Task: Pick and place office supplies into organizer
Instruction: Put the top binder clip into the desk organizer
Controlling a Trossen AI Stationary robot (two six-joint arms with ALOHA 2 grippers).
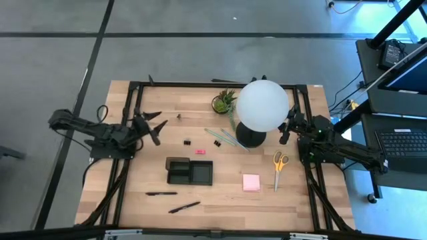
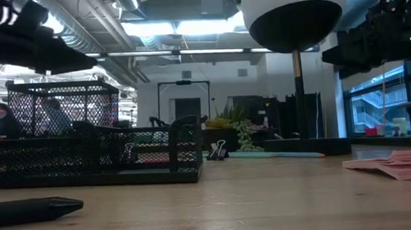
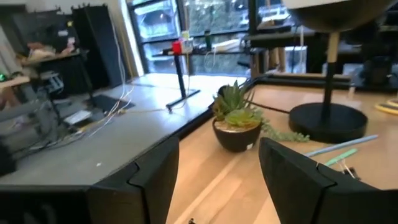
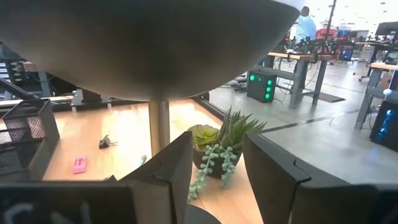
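From the high view I note the black organizer [image 1: 190, 172] near the table's middle. Relative to it, the left gripper [image 1: 152, 127] hovers beyond its left end, jaws apart and empty; the right gripper [image 1: 288, 130] sits well to its right, by the globe lamp [image 1: 261, 107]. The scissors [image 1: 279, 168] and pink sticky pad [image 1: 251, 183] lie to its right, two pens [image 1: 161, 194] in front.

Low view: a binder clip [image 2: 217, 150] stands just beyond the organizer's right end.

Left wrist view: fingers [image 3: 149, 180] spread, nothing between, potted plant [image 3: 237, 122] ahead.

Right wrist view: jaws apart, empty; pink eraser [image 4: 79, 164] beside the organizer.

white globe lamp [image 1: 261, 105] just beside small potted plant [image 1: 224, 101]
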